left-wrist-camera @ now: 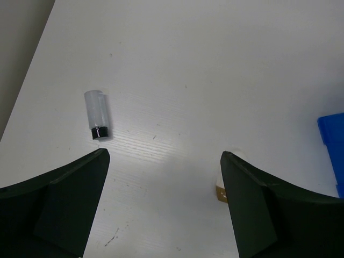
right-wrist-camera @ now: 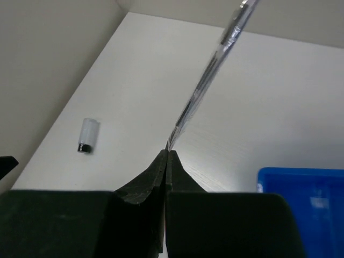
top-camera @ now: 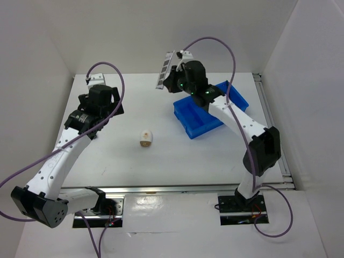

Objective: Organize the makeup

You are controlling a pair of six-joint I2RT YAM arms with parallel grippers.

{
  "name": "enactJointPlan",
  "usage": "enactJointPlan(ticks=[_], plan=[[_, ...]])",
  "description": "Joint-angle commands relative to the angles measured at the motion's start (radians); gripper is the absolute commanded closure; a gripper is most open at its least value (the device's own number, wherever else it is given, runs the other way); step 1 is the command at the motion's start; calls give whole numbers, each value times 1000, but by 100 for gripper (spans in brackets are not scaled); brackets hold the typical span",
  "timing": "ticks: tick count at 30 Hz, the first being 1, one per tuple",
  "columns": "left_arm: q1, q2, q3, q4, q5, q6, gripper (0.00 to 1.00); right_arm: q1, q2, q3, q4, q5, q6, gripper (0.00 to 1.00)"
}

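Right fingers: pinched shut on palette, raised just left of tray.
Left fingers: spread wide, empty.
Sponge: on tabletop, between arms.

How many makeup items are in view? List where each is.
3. The palette is pinched in the right gripper, above the table; the sponge lies mid-table; a small vial lies far left. Others may be hidden in the tray.

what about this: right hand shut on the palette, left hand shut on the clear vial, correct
No: the left wrist view shows the left hand open, the clear vial lying apart from it. The right hand is shut on the palette.
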Motion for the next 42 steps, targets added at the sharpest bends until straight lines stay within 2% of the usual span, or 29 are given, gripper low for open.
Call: enactJointPlan(ticks=[1, 8, 15, 20, 28, 29, 30, 31, 32, 36, 39, 42], plan=[[2, -4, 58, 17, 8, 1, 1, -53, -98, 19, -132, 38, -148, 100], [2, 14, 76, 26, 40, 1, 1, -178, -162, -68, -255, 112, -297, 100], [2, 33, 104, 26, 49, -8, 1, -208, -126, -119, -304, 245, -366, 100], [2, 24, 94, 26, 49, -8, 1, -244, -126, -163, -294, 186, -357, 100], [2, 24, 94, 26, 49, -8, 1, -235, -116, -165, -309, 126, -332, 100], [2, 24, 94, 26, 49, -8, 1, -234, -116, -165, -336, 126, -320, 97], [2, 24, 94, 26, 49, -8, 1, -224, -107, -154, -353, 112, -320, 86], [2, 24, 94, 26, 49, -8, 1, -212, -107, -154, -373, 112, -320, 74], [2, 24, 85, 26, 60, -8, 1, -202, -107, -154, -385, 98, -309, 51], [2, 24, 76, 26, 69, -8, 1, -100, -144, -217, -387, 121, -309, 18], [2, 24, 76, 26, 78, -8, 1, -17, -144, -239, -378, 176, -309, 10], [2, 24, 76, 26, 78, -8, 1, 28, -81, -239, -387, 277, -318, 9]])
